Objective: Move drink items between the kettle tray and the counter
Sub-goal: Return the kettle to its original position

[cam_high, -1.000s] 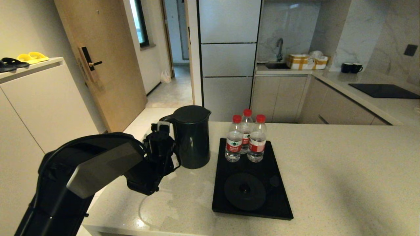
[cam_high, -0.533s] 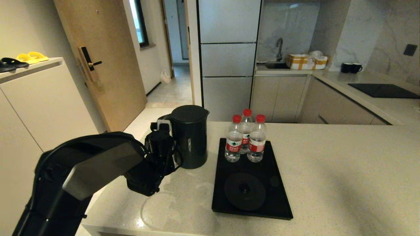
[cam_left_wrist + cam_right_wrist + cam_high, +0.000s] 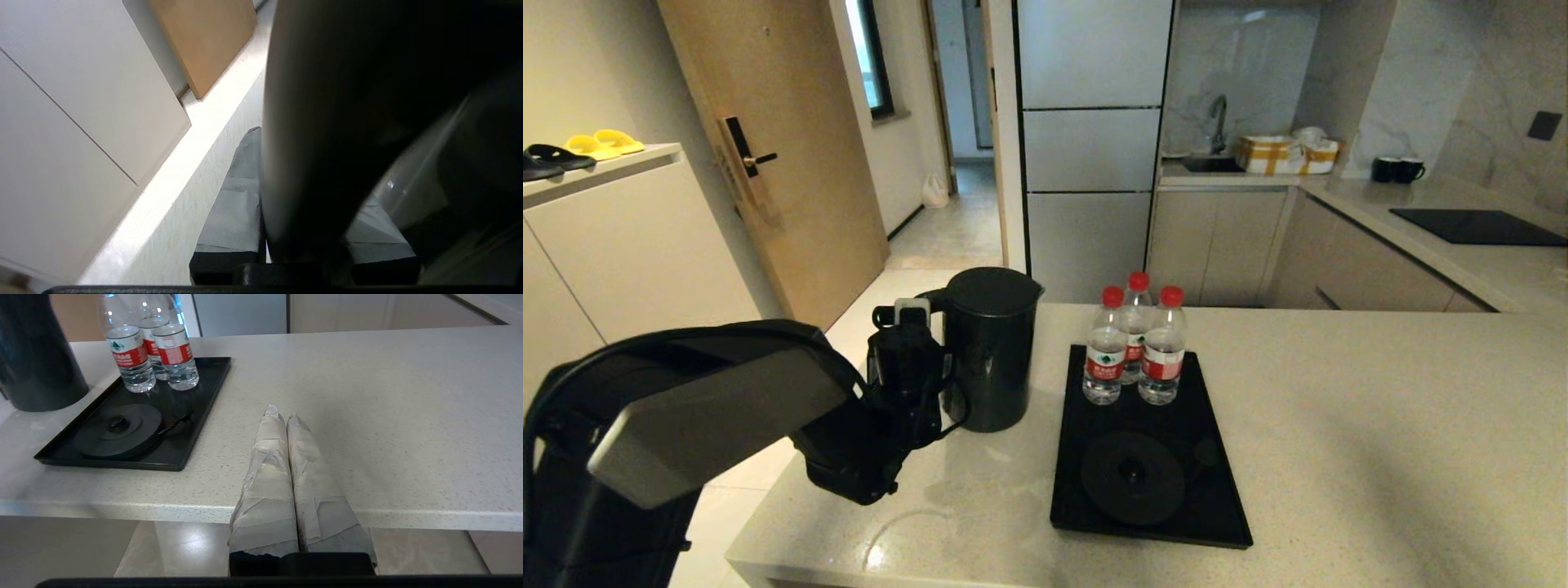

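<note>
The tall black kettle [image 3: 988, 351] stands on the beige counter [image 3: 1380, 425], just left of the black tray [image 3: 1201, 425] and near the counter's left edge. My left gripper [image 3: 917, 320] is shut on its loop handle [image 3: 327, 122], one taped finger on each side. The tray's round base disc [image 3: 1132, 476] is bare. My right gripper [image 3: 282, 412] is shut on nothing, hovering over the counter's front edge to the right of the tray [image 3: 196, 404]; it is out of the head view. The kettle [image 3: 36, 355] also shows in the right wrist view.
Three red-capped water bottles [image 3: 1131, 343] stand at the tray's far end. The counter drops off to the floor just left of the kettle. Far behind are a black cooktop panel [image 3: 1478, 226], two mugs [image 3: 1396, 169] and a cream cabinet with sandals [image 3: 572, 147].
My left arm has drawn back to the left, taking the kettle with it, farther from the tray and slightly nearer to me. The bottles and tray have not moved.
</note>
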Robot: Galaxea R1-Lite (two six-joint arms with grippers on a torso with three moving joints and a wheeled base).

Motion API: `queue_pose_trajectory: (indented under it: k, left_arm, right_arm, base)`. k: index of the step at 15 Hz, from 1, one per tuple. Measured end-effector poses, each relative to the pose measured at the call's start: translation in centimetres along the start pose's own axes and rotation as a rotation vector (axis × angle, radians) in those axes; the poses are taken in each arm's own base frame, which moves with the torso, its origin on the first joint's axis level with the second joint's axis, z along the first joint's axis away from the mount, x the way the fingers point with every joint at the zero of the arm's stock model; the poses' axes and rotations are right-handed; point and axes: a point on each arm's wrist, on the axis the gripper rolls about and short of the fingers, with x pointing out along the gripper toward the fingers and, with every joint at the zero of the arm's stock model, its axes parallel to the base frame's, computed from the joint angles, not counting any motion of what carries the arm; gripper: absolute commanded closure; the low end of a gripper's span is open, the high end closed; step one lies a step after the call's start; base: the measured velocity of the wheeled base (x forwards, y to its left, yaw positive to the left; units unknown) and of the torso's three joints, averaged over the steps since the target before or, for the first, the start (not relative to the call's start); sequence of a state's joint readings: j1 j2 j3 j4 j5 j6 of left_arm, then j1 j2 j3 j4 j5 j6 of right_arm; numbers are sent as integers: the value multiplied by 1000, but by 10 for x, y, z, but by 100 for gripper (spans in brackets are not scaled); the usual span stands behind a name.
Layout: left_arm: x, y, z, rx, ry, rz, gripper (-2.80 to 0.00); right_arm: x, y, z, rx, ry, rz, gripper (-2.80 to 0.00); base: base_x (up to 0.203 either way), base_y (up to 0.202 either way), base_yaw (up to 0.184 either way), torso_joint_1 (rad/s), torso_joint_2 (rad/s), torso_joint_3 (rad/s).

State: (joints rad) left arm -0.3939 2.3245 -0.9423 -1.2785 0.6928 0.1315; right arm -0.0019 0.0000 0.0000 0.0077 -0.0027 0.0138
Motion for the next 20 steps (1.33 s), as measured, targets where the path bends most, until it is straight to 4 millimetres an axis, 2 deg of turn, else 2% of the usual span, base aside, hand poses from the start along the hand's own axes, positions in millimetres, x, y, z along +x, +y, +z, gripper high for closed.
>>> queue_pose_trajectory:
  k: [2, 5, 11, 13, 16, 20]
  left_arm:
    - [-14, 7, 2, -42, 16, -14, 0]
    - [-23, 14, 12, -77, 7, -22, 0]
    - [-36, 28, 47, -133, -49, -20, 0]
    - [-46, 31, 59, -147, -66, -33, 0]
    - [-82, 19, 73, -155, -83, -132, 0]
    - [-127, -3, 73, -155, -71, -277, 0]
  right_arm:
    - [0, 0, 0, 0, 0, 0, 0]
    - [0, 0, 0, 0, 0, 0, 0]
    - [0, 0, 0, 0, 1, 0, 0]
    - [0, 0, 0, 0, 0, 0, 0]
    - [0, 0, 0, -1, 1, 0, 0]
    - [0, 0, 0, 0, 1, 1, 0]
  base:
    - [0, 0, 0, 0, 0, 0]
    - [0, 0, 0, 0, 0, 0]
    - [0, 0, 0, 0, 0, 0]
    - [0, 0, 0, 0, 0, 0]
    - [0, 0, 0, 0, 0, 0]
    - [0, 0, 0, 0, 0, 0]
